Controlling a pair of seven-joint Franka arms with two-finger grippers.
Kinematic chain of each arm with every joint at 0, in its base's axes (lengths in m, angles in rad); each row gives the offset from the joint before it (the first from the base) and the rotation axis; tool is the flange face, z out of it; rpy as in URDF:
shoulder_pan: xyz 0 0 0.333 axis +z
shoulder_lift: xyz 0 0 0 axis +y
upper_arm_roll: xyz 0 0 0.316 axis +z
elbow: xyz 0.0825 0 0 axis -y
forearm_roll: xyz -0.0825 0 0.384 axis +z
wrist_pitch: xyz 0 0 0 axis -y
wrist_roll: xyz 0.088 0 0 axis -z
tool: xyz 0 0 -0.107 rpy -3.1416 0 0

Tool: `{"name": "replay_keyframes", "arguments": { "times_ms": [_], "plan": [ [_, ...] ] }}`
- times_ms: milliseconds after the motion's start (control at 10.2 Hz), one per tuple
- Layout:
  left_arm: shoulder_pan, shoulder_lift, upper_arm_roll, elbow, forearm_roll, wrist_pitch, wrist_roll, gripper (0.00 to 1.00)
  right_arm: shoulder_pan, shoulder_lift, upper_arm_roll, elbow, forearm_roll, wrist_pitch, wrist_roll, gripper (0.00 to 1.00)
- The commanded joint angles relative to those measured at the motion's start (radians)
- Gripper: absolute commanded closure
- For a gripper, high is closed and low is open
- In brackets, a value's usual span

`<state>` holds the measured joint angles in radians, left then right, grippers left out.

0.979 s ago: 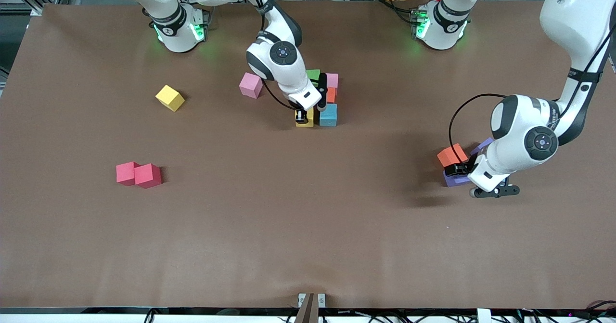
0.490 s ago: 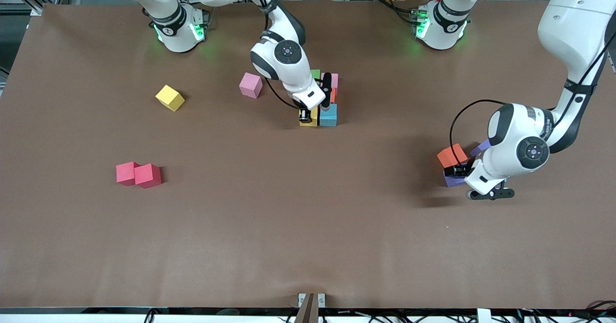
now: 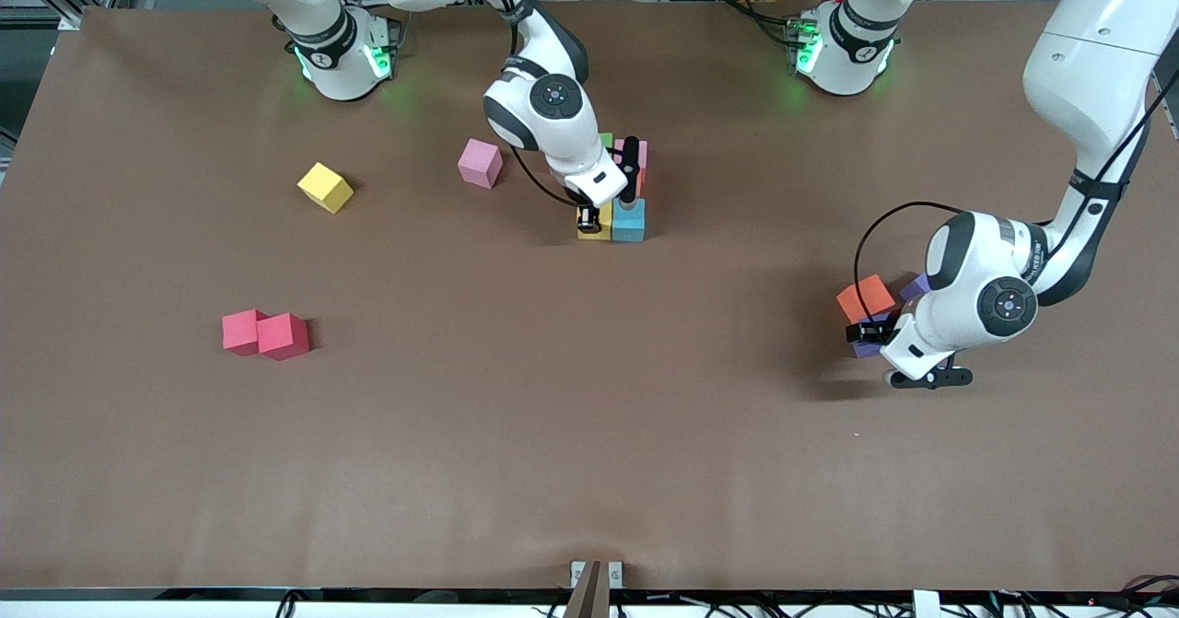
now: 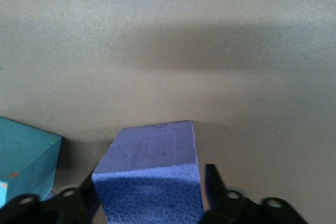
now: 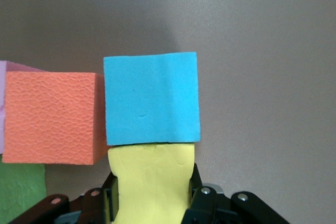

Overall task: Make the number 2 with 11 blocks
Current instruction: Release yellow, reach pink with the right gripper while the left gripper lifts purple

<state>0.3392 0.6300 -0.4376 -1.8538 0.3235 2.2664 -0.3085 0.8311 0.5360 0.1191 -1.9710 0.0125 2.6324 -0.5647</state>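
Front view first: the right hand (image 3: 587, 223) sits low at the cluster in the middle of the brown desk (image 3: 589, 434), clamped on a small yellow foam cube (image 3: 596, 227) that touches a light blue foam cube (image 3: 629, 220). Just farther from the camera the pink foam cube (image 3: 639, 152), a sliver of the green foam cube (image 3: 604, 139) and the orange foam cube (image 3: 637, 183) peek out from under the arm: that cluster looks like the start of the number 2, only partly built.

Toward the left arm's end, the left hand (image 3: 864, 332) is down on a purple foam cube (image 3: 866, 348), right beside a loose orange foam cube (image 3: 865, 297). Toward the right arm's end, a second yellow foam cube (image 3: 324, 186), a second pink foam cube (image 3: 481, 162) and two red foam cubes (image 3: 264, 333) touching each other are yet to be collected.

Left wrist view: the purple cube (image 4: 152, 174) fills the space between the dark fingers (image 4: 216, 182), one on each flank. Whether they are squeezing it, I cannot tell.

Right wrist view: the yellow cube (image 5: 152, 182) is pinched between the fingers (image 5: 195, 195), its face flush against the light blue cube (image 5: 151, 98), which sits square beside the orange one (image 5: 50, 116), green (image 5: 21, 190) at the corner. Holding it this tight, I'd say, keeps the row aligned.
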Motion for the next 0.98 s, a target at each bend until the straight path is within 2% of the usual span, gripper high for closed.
{"name": "replay_keyframes", "arguments": {
  "times_ms": [0,98,196,392,588,881],
  "plan": [
    [-0.012,0.011,0.002,0.046,0.026,-0.054,0.008,1.00,0.025,0.058,-0.010,0.029,-0.002,0.032,0.023,0.75],
    [-0.025,0.017,0.002,0.080,0.026,-0.101,0.008,1.00,0.017,0.058,-0.010,0.029,-0.003,0.034,0.023,0.13],
    [-0.025,0.014,0.000,0.106,0.026,-0.141,0.009,1.00,0.011,0.056,-0.010,0.029,-0.003,0.035,0.023,0.00],
    [-0.026,0.004,-0.019,0.166,0.025,-0.230,0.011,1.00,-0.001,0.049,-0.010,0.029,-0.003,0.029,0.025,0.00],
    [-0.032,-0.004,-0.070,0.211,0.025,-0.287,0.008,1.00,-0.018,0.023,-0.007,0.027,-0.002,0.002,0.022,0.00],
    [-0.071,-0.027,-0.084,0.258,0.011,-0.361,-0.003,1.00,-0.035,-0.042,-0.001,0.026,0.000,-0.107,0.022,0.00]
  ]
}}
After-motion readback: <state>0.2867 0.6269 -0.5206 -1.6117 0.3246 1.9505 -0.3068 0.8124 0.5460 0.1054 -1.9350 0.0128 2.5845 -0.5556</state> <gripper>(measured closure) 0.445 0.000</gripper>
